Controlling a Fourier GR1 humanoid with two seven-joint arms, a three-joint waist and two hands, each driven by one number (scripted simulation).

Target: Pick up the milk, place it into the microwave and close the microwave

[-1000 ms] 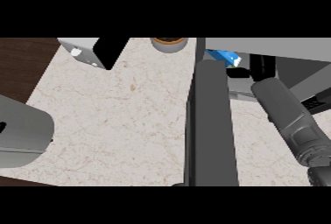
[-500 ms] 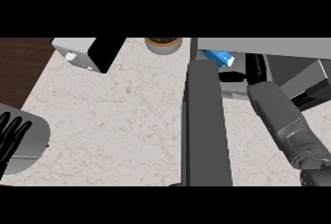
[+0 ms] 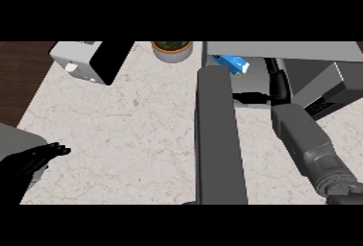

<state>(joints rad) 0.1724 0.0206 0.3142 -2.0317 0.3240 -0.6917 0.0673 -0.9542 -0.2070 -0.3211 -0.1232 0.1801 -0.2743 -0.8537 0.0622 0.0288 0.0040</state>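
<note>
The milk, a blue and white carton, lies tilted inside the microwave at the upper right. The microwave's door stands open, seen edge-on as a long dark grey slab running down the middle of the view. My right hand is just below and right of the carton, apart from it, with its thumb pointing left and fingers relaxed. Behind it, the grey right forearm runs to the lower right. My left hand rests open at the lower left edge, holding nothing.
A white and black appliance stands at the counter's back left. Next to it, a potted plant sits by the microwave's corner. The speckled countertop spreads left of the door, and dark floor shows past its left edge.
My right hand has drawn back a little from the milk, which stays in the microwave. The left hand has come into view at the lower left.
</note>
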